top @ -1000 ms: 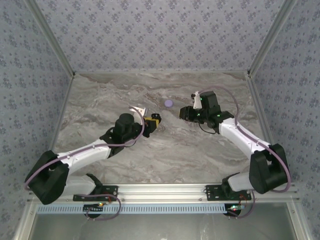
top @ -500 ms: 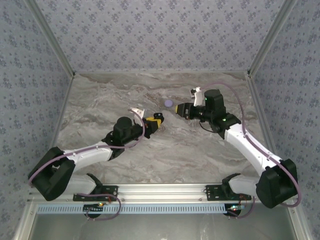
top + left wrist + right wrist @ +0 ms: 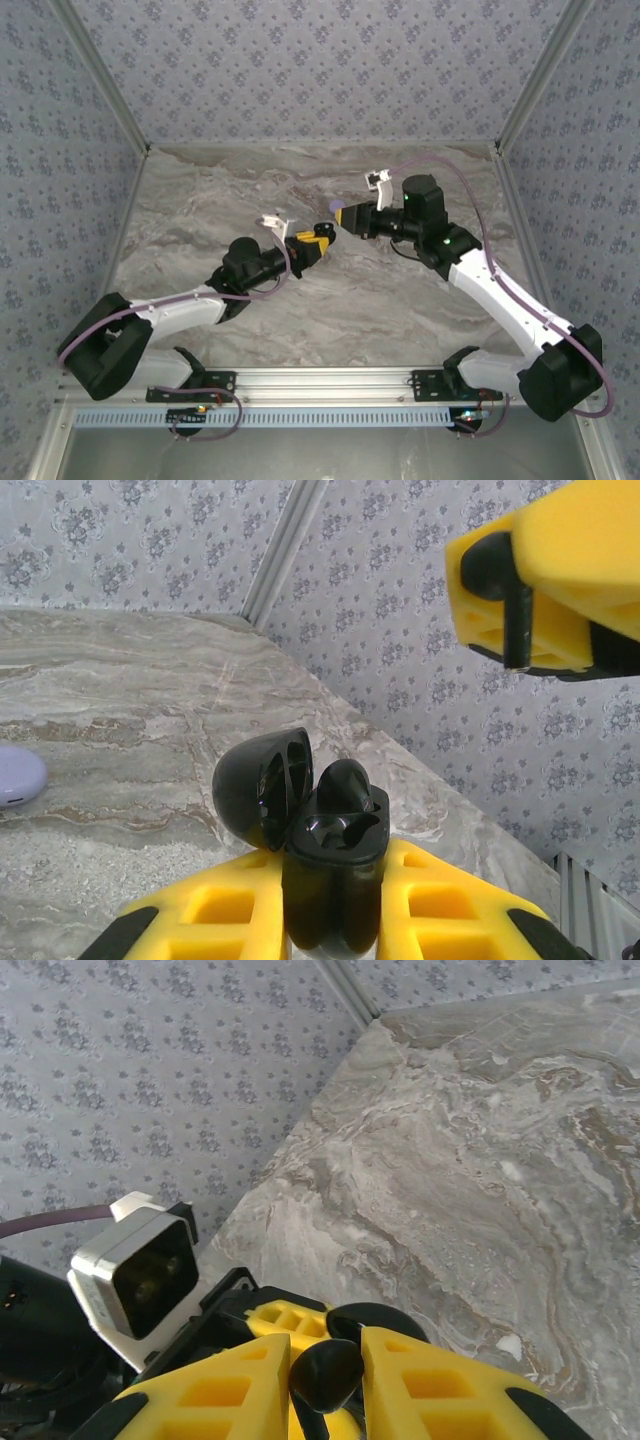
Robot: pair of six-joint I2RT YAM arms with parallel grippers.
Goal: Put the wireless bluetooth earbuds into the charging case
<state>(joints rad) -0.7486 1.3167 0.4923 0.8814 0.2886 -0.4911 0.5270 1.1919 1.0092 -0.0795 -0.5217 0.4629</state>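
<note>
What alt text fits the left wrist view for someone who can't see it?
The open charging case, lid flipped left, stands clamped in the yellow jaws of the left gripper. At upper right, the right gripper holds a black earbud; a lilac disc lies on the marble table at the left edge.

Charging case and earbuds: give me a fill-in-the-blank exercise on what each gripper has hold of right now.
1. The left gripper is shut on the charging case, whose lid stands ____.
2. The right gripper is shut on a small black ____.
3. The lilac disc lies on the marble ____.
Missing words: open; earbud; table.
</note>
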